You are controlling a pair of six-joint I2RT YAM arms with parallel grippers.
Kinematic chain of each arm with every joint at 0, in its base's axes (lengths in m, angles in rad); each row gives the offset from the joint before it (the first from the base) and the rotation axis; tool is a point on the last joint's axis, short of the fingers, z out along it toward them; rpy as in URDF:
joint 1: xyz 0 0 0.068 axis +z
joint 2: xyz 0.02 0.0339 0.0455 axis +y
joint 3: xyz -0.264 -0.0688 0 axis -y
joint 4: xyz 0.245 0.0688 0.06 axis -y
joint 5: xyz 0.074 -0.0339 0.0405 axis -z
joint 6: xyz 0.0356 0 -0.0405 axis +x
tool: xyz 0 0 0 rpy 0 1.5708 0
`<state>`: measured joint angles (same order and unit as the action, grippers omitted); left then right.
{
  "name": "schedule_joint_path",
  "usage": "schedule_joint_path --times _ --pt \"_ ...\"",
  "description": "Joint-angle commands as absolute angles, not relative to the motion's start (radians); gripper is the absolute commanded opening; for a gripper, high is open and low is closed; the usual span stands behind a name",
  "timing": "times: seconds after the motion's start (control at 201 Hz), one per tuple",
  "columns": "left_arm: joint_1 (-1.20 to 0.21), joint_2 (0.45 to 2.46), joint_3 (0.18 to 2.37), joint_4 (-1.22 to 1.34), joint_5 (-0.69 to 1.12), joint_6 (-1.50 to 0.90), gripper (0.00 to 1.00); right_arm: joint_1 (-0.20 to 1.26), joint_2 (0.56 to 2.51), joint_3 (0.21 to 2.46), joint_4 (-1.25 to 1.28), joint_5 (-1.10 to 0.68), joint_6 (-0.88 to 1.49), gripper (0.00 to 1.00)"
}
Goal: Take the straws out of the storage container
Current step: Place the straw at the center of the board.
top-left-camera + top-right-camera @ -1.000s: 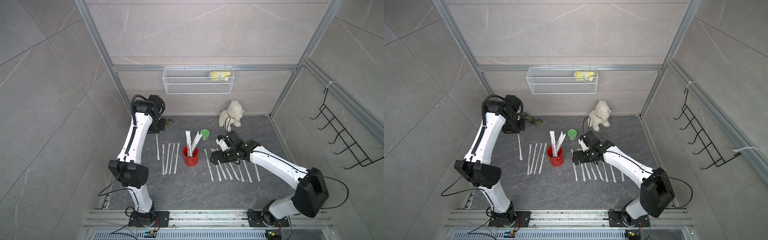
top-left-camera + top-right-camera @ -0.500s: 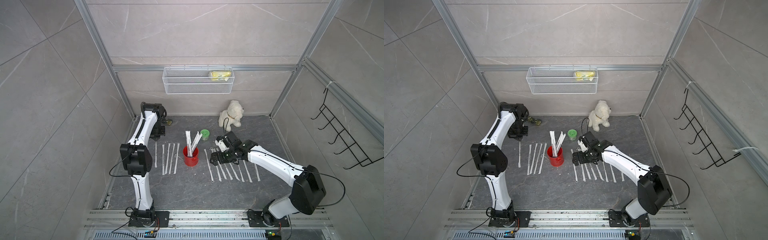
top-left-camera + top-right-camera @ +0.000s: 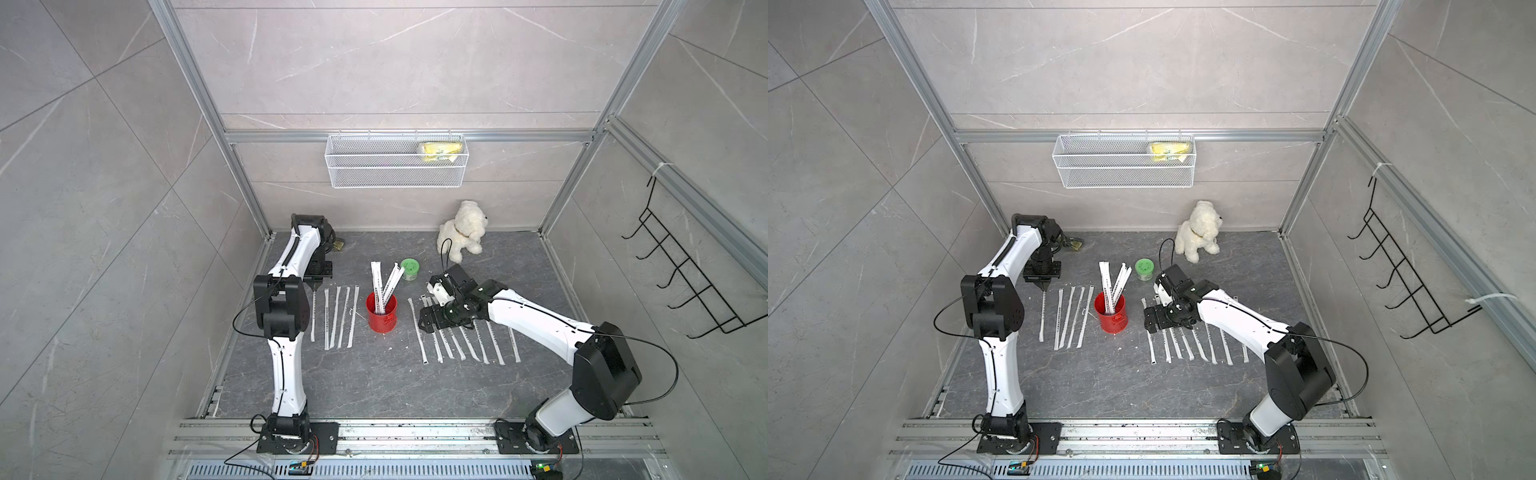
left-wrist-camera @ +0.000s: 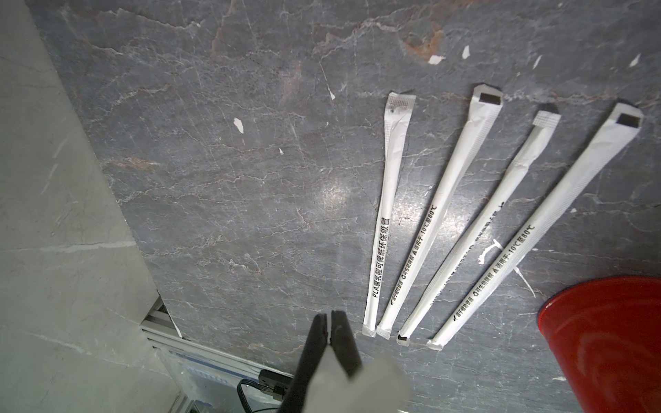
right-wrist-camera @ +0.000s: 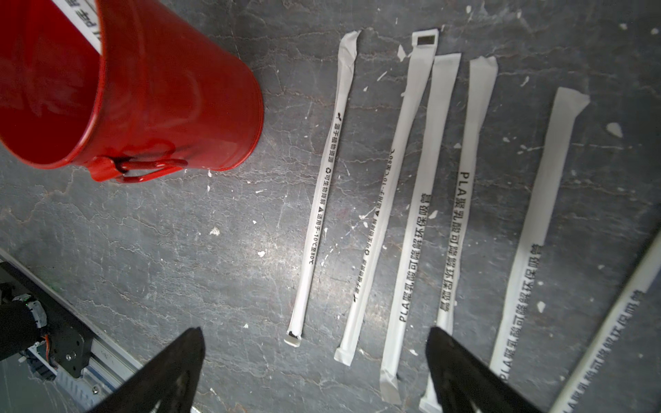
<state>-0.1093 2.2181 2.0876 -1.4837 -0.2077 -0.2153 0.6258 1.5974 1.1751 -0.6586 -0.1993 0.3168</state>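
Dark stone floor (image 3: 374, 386), walls on three sides; a bare stretch ran from the straw rows to the front rail (image 3: 415, 432).

Both top views: can (image 3: 381, 322) stood mid-floor, straws (image 3: 376, 286) upright inside, others laid either side; right arm (image 3: 532, 319) hid some ends.

Left wrist: left gripper (image 4: 329, 320) closed, apparently pinching one straw, seen only as a white blur.

Right wrist: right gripper (image 5: 314, 334) spread wide, empty; can cropped.
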Motion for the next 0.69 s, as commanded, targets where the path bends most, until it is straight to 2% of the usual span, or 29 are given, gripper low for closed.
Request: schedule_joint_path --times 0.0,0.687 --pt "-0.098 2.231 2.095 -1.493 -0.199 -0.184 0.07 0.621 1.618 1.174 -0.646 -0.206 0.293 1.0" --pt "-0.084 2.307 2.062 -1.445 -0.164 -0.178 0.07 0.621 1.649 1.183 -0.64 -0.215 0.294 1.0"
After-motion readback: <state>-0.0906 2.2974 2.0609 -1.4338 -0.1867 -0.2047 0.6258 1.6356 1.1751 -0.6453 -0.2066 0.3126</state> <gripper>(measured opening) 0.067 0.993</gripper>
